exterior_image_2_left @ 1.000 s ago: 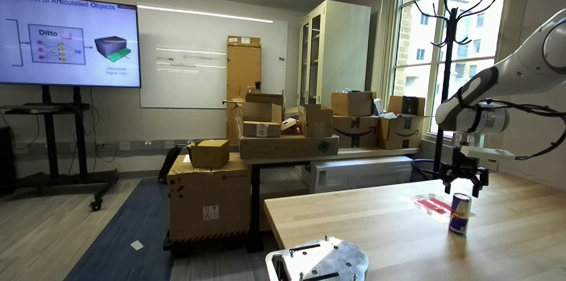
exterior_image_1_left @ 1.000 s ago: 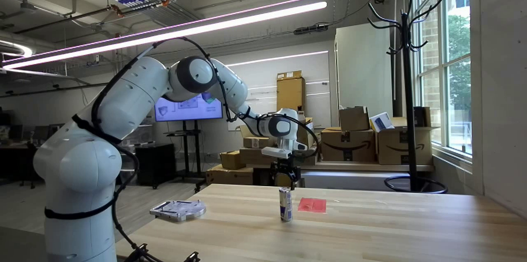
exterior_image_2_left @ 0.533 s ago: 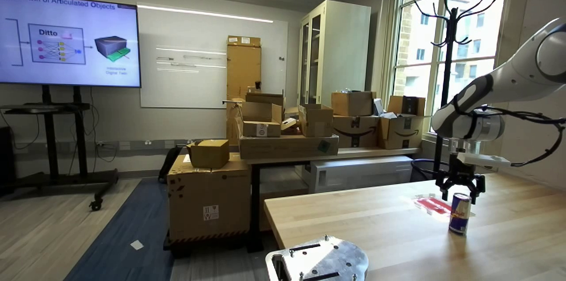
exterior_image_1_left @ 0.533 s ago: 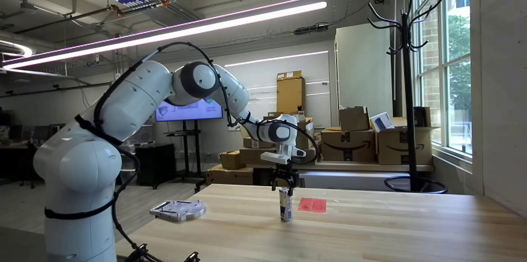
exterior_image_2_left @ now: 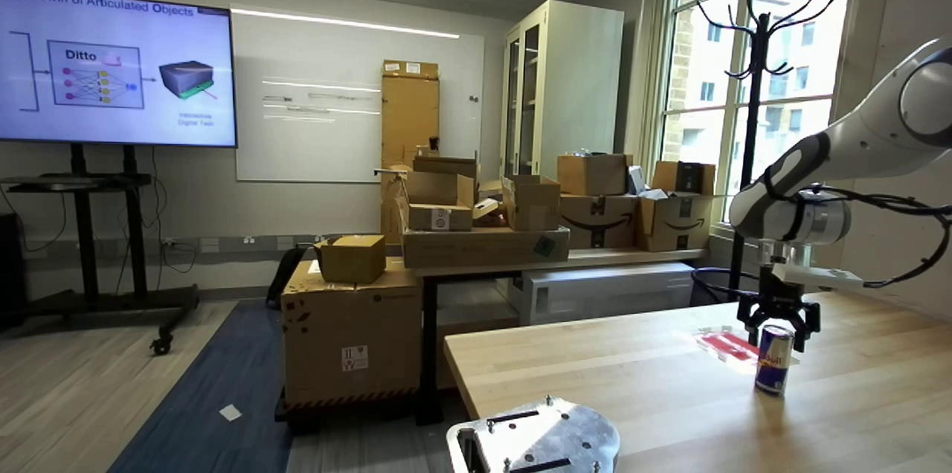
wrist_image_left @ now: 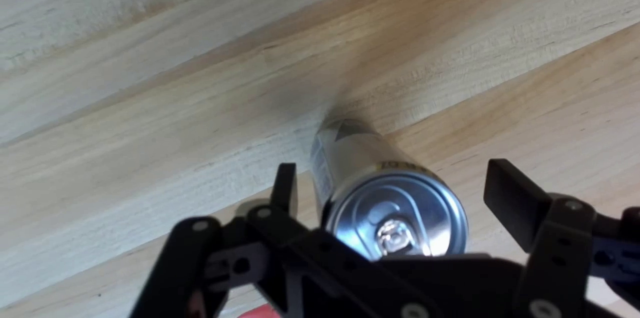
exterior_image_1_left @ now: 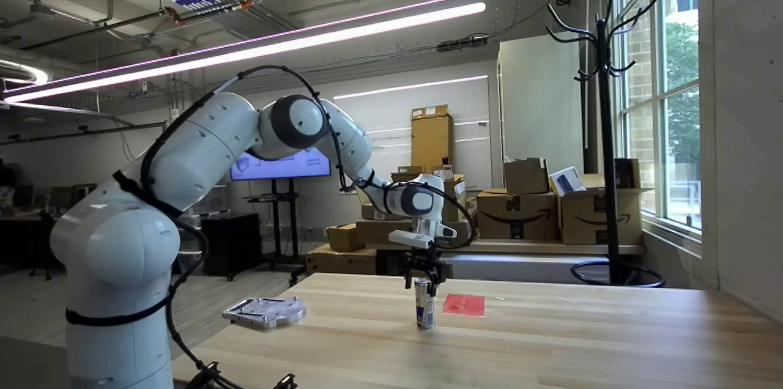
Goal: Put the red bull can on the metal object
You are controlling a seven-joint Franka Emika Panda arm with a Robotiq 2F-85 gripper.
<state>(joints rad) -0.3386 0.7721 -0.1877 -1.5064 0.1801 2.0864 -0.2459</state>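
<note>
The red bull can [exterior_image_1_left: 424, 311] stands upright on the table; it also shows in an exterior view [exterior_image_2_left: 774, 363] with its blue and silver label. In the wrist view I look down on the silver lid of the can [wrist_image_left: 400, 208]. My gripper [exterior_image_1_left: 421, 288] is open over the can, its fingertips on either side of the can's top. The wrist view shows a gap between each finger [wrist_image_left: 517, 203] and the can. The metal object [exterior_image_1_left: 264, 313], a flat silver plate, lies near the table's edge, apart from the can; it also shows in an exterior view [exterior_image_2_left: 558, 437], cut off at the bottom.
A flat red item [exterior_image_1_left: 463, 304] lies on the wooden table [exterior_image_1_left: 550, 346] beside the can. Cardboard boxes [exterior_image_1_left: 517, 214] stand on a bench behind the table. A black coat rack [exterior_image_1_left: 605, 150] stands by the window.
My gripper has come down, so its fingertips now reach level with the can's top, one on each side. The can and the metal object have not moved.
</note>
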